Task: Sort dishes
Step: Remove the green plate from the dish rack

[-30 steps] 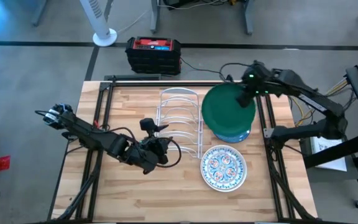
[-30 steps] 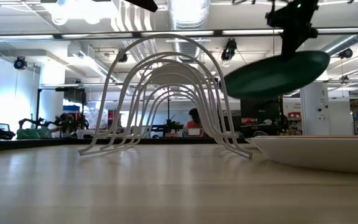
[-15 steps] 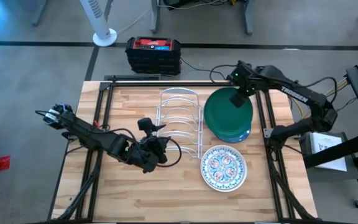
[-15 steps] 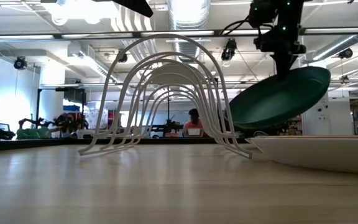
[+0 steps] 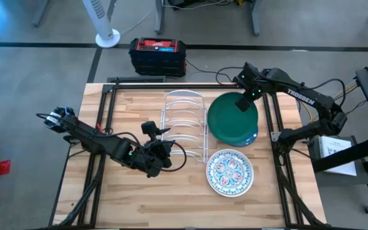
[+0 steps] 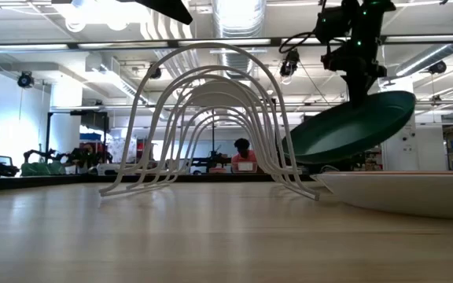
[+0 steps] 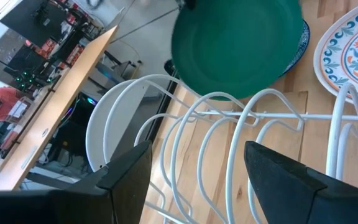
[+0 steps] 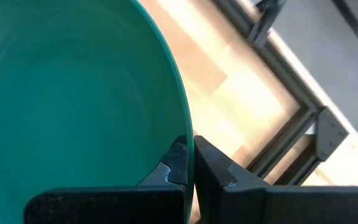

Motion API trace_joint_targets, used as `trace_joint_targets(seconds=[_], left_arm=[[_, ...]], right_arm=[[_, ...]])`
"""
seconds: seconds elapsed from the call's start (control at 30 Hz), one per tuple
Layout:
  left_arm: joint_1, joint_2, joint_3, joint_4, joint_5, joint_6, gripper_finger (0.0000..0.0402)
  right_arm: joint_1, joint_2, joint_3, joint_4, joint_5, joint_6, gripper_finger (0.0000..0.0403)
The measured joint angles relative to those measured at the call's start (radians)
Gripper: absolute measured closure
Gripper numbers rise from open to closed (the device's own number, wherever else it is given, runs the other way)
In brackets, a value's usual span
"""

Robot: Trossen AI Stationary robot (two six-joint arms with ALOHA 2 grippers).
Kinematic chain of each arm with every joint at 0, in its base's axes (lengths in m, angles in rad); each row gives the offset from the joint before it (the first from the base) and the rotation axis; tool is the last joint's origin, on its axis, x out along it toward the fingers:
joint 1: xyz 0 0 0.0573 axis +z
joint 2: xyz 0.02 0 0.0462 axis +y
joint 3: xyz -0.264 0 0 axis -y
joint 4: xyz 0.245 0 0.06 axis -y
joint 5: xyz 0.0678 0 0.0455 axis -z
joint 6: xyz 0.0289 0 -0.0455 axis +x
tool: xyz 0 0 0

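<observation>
Green dish (image 5: 232, 120) hangs below the right gripper (image 5: 243, 102), clamped by its far rim, over the blue dish (image 5: 253, 135), beside the wire rack (image 5: 185, 125). Low view: it tilts, raised. Right wrist: fingers (image 8: 178, 163) pinch its rim. Left gripper (image 7: 191, 180) gapes, empty.

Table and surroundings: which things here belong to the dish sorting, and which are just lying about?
Job:
green dish, tilted, held at its rim by the right gripper
blue dish beneath it
floral dish
wire rack

Lying about:
black and red case
fan base
</observation>
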Motion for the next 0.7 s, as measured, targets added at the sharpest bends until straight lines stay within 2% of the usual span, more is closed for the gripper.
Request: trace_joint_targets(seconds=[0.43, 0.7], left_arm=[[0.000, 0.000, 0.000, -0.003, 0.000, -0.011, 0.0157], [0.000, 0.000, 0.000, -0.003, 0.000, -0.011, 0.0157]], right_arm=[[-0.018, -0.029, -0.211, 0.138, -0.007, -0.022, 0.0403], [-0.023, -0.029, -0.288, 0.219, -0.004, -0.030, 0.0398]])
